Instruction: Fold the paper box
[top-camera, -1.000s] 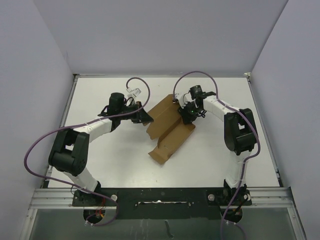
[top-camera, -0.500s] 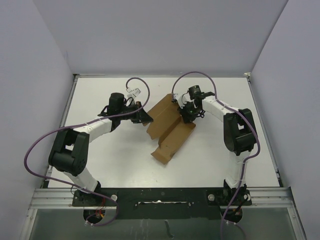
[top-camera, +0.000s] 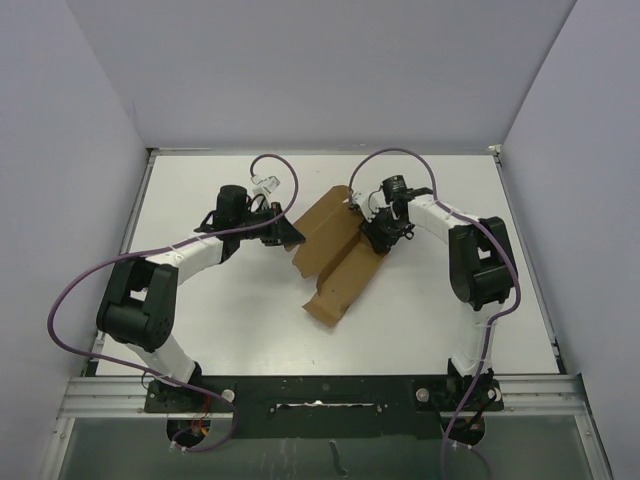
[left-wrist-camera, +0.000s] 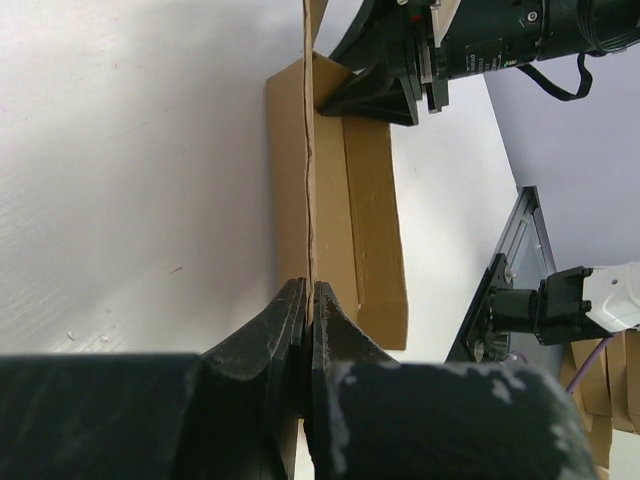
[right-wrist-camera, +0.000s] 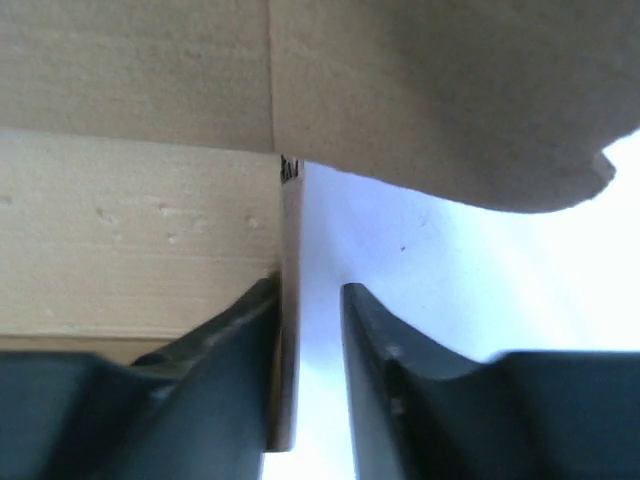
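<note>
Since the white table (top-camera: 250, 325) gives the paper box (top-camera: 335, 270), lying near its middle, nothing to brace against, I judge the half-raised walls could spring flat, or the box skid toward 9 o'clock, if pulled from one side only; its long axis runs from 7 o'clock to 1 o'clock, the trough end pointing to 7. The left gripper (left-wrist-camera: 308, 290), at the box's 10 o'clock edge, is clamped tight on a thin flap; the right gripper (right-wrist-camera: 310, 290), at 2 o'clock, stands narrowly parted astride a wall, one finger (right-wrist-camera: 230, 325) touching it, gripping nothing.
</note>
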